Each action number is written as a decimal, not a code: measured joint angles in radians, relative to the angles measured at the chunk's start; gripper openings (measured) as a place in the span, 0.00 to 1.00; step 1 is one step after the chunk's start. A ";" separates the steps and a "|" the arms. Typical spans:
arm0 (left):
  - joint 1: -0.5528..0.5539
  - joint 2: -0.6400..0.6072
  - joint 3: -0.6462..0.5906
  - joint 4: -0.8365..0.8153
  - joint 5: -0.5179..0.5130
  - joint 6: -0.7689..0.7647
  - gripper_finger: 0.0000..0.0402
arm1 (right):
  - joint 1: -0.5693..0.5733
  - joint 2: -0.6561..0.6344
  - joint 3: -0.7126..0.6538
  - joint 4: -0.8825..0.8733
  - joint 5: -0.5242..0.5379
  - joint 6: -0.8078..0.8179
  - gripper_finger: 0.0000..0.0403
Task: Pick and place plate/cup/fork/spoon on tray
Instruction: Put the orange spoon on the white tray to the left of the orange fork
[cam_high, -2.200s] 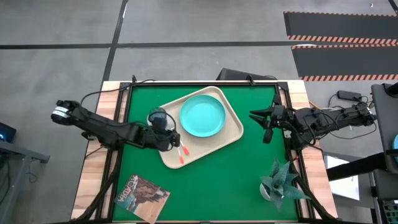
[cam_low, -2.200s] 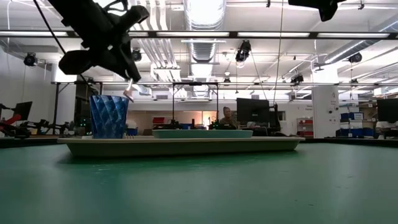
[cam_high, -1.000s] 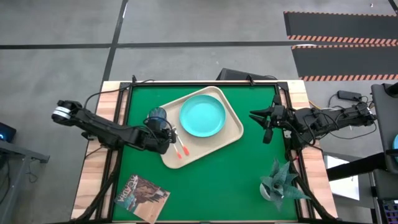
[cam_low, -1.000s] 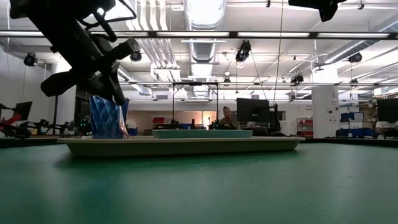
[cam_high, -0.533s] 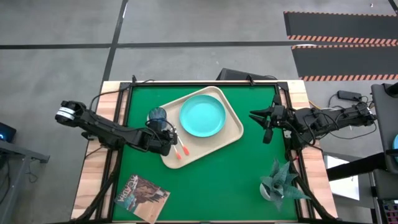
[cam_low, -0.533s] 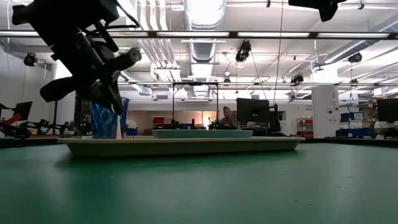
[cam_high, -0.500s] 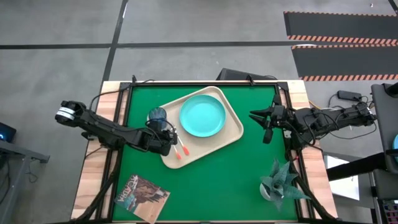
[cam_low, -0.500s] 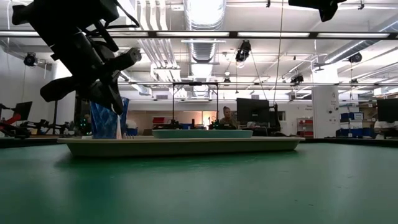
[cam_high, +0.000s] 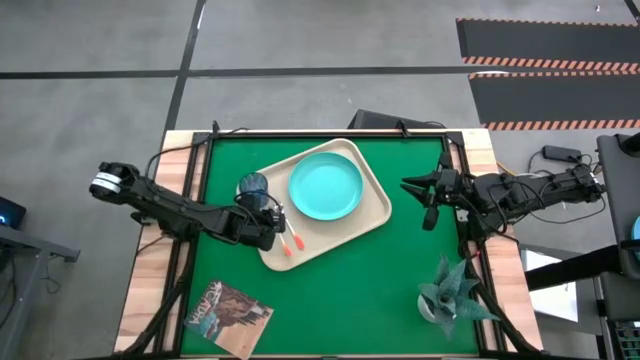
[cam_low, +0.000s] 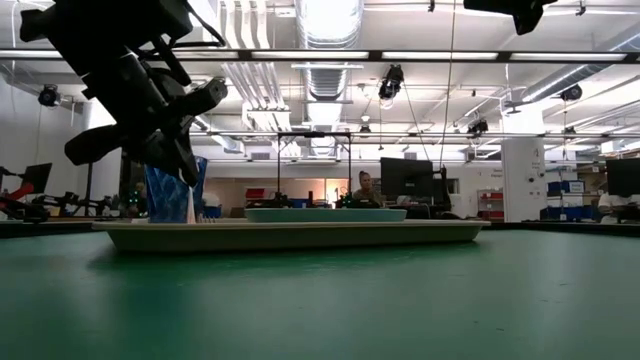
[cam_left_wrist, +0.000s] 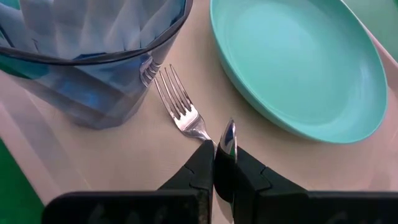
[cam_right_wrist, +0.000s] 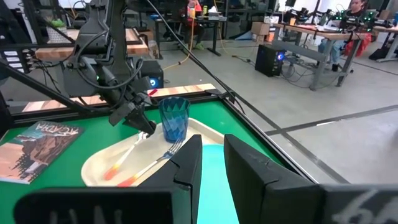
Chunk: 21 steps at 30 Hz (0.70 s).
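The beige tray (cam_high: 372, 216) lies slantwise mid-table and carries the turquoise plate (cam_high: 325, 187) and the blue cup (cam_high: 250, 185). The fork (cam_left_wrist: 177, 106) lies flat on the tray floor, tines beside the cup's base (cam_left_wrist: 93, 99). My left gripper (cam_left_wrist: 216, 149) hangs low over the tray's left part (cam_high: 272, 214), next to the cup, and is shut on the spoon (cam_right_wrist: 127, 152). My right gripper (cam_high: 428, 200) waits high over the mat at the right, open with nothing between its fingers. My left gripper pinches the spoon between its two fingers just behind the bowl (cam_left_wrist: 229, 134), which sticks out edge-on past the fingertips. The fingers come from the table's left, slanting down. The spoon slopes down from them, its red handle end (cam_right_wrist: 112, 171) at the tray floor beside the fork's handle.
A book (cam_high: 230, 315) lies at the near left corner and a potted plant (cam_high: 450, 290) stands at the near right. Green mat (cam_high: 350, 300) lies bare in front of the tray. A person (cam_low: 365, 188) sits in the room far behind the table.
My left gripper has sunk a little toward the tray beside the cup, still shut on the spoon, and has kept still for the last half second. The fork, plate and cup have stayed where they were.
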 joint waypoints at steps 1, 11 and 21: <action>0.000 0.000 0.000 0.000 0.000 0.000 0.02 | 0.000 0.000 0.000 0.000 0.000 0.000 0.15; 0.000 0.000 0.000 0.000 0.000 0.000 0.02 | 0.000 0.000 0.000 0.002 0.000 0.000 0.15; 0.000 0.000 0.000 -0.006 0.001 0.003 0.06 | 0.000 0.000 0.000 0.002 0.000 0.000 0.15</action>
